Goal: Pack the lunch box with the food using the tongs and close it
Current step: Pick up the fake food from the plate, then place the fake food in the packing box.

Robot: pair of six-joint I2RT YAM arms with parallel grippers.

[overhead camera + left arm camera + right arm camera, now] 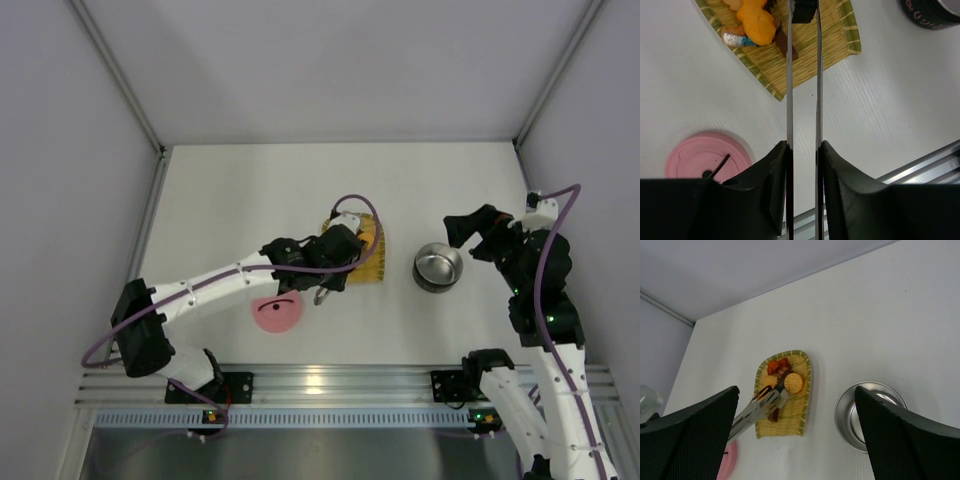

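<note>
My left gripper (804,145) is shut on the long silver tongs (789,90), one finger pressing each arm. The two arms run almost parallel up to the yellow woven tray (830,45). A dark piece (804,11) sits between the tong tips. The food (757,22), orange rounds and brown bits, lies on that tray. The steel lunch box (438,267) stands open to the tray's right. Its pink lid (278,313) lies flat near the left arm. My right gripper (796,390) hangs open above the table, with the lunch box (872,415) under its right finger.
The left arm (215,285) stretches across the front left of the table. The right arm (540,290) stands at the table's right edge. White walls close in the back and sides, and an aluminium rail (330,385) runs along the near edge.
</note>
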